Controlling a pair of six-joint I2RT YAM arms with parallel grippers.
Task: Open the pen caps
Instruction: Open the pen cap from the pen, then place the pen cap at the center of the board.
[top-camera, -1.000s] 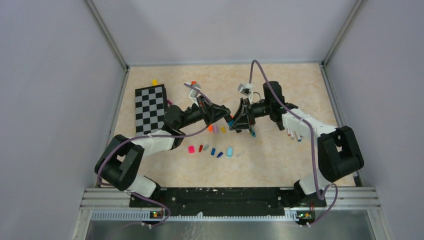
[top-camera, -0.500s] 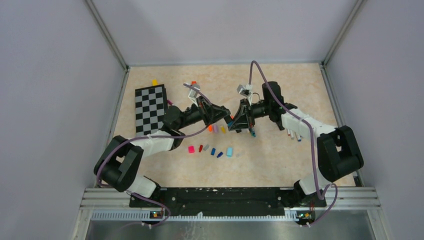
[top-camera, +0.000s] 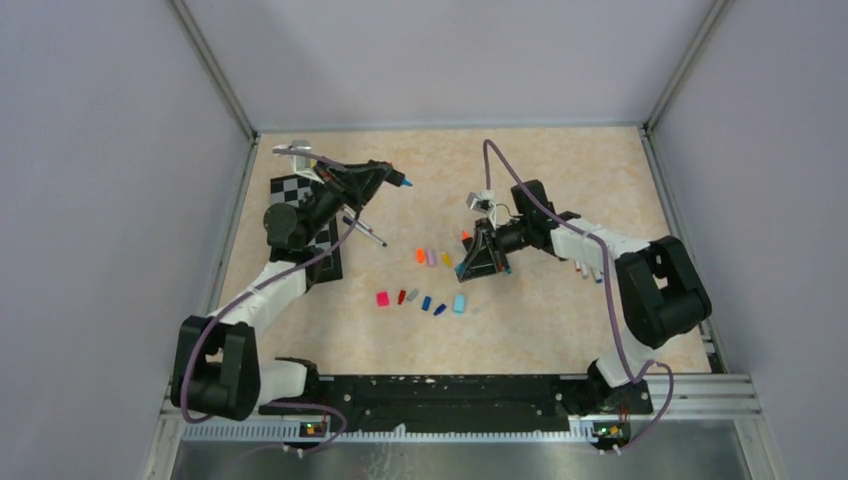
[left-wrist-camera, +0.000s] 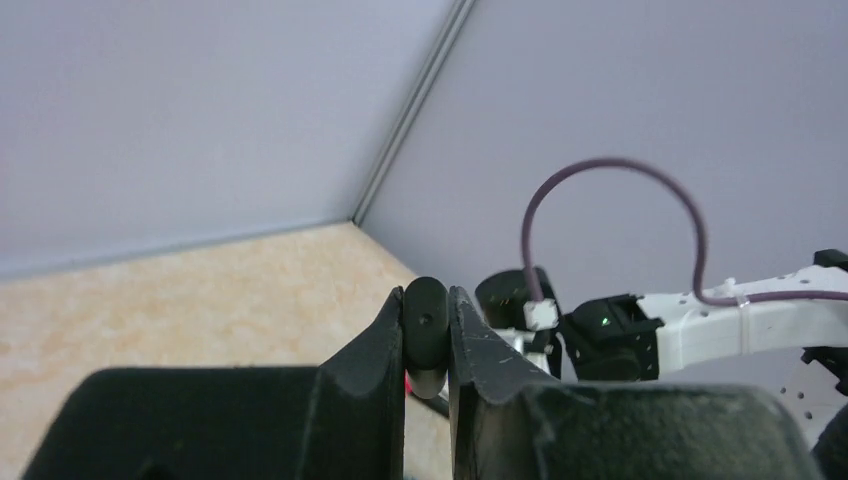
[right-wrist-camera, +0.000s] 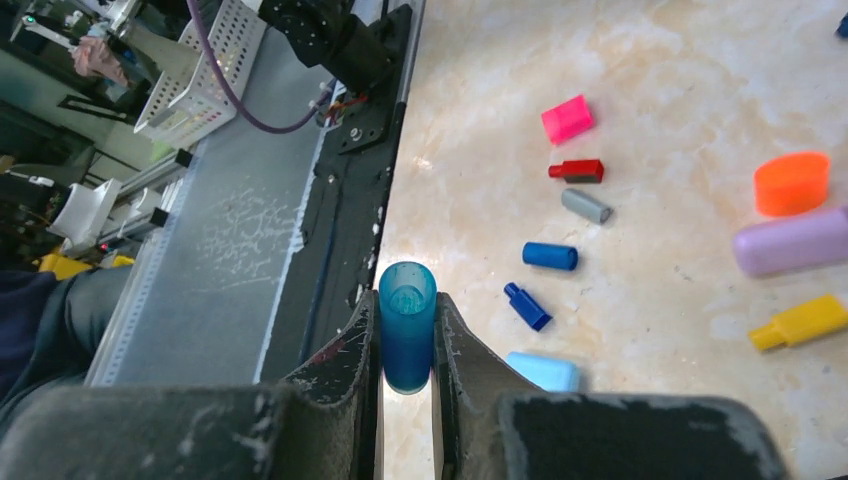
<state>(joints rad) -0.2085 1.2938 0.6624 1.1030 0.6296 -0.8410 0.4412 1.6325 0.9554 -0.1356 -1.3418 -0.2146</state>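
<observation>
My left gripper (top-camera: 387, 177) is raised at the back left, shut on a black pen (left-wrist-camera: 425, 325) whose bare blue tip (top-camera: 405, 184) points right. My right gripper (top-camera: 465, 268) is low at mid-table, shut on a translucent blue pen cap (right-wrist-camera: 407, 325). Loose caps lie on the table below it: pink (right-wrist-camera: 567, 118), red (right-wrist-camera: 577, 171), grey (right-wrist-camera: 585, 205), two dark blue (right-wrist-camera: 550, 256), light blue (right-wrist-camera: 541, 370), orange (right-wrist-camera: 791, 183), purple (right-wrist-camera: 790, 242) and yellow (right-wrist-camera: 800, 321). In the top view they form two short rows (top-camera: 426, 302).
A black-and-white checkerboard (top-camera: 296, 190) lies at the left, partly under my left arm. Two thin whitish pens lie beside it. Several pens (top-camera: 590, 270) lie under my right forearm. Grey walls close the table on three sides.
The two grippers were together at mid-table. My left arm has swung up and left with the pen, now uncapped. My right gripper closed on the blue cap and moved slightly nearer.
</observation>
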